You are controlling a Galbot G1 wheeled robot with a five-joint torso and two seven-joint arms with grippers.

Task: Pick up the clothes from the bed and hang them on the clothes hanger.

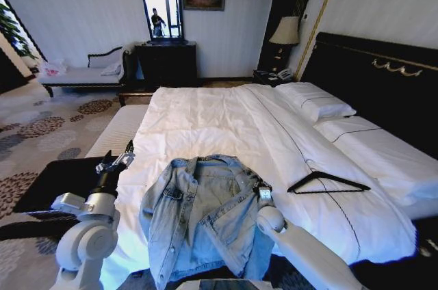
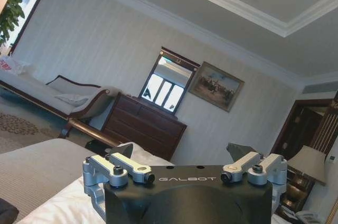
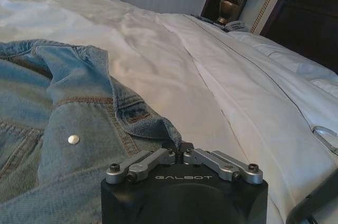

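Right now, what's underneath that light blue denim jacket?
The light blue denim jacket lies spread on the white duvet of the bed, near its foot. The right end effector is shut on its edge. Whatever lies directly beneath the jacket is covered.

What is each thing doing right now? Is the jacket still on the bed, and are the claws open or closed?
Light blue denim jacket: spread on the bed, collar edge pinched by the right claw.
Thin black triangular hanger: flat on the duvet, bare.
Big white-duvet bed: made, holding jacket and hanger.
Right claw: shut on the jacket's edge.
Left claw: open, holding nothing, raised beside the bed.
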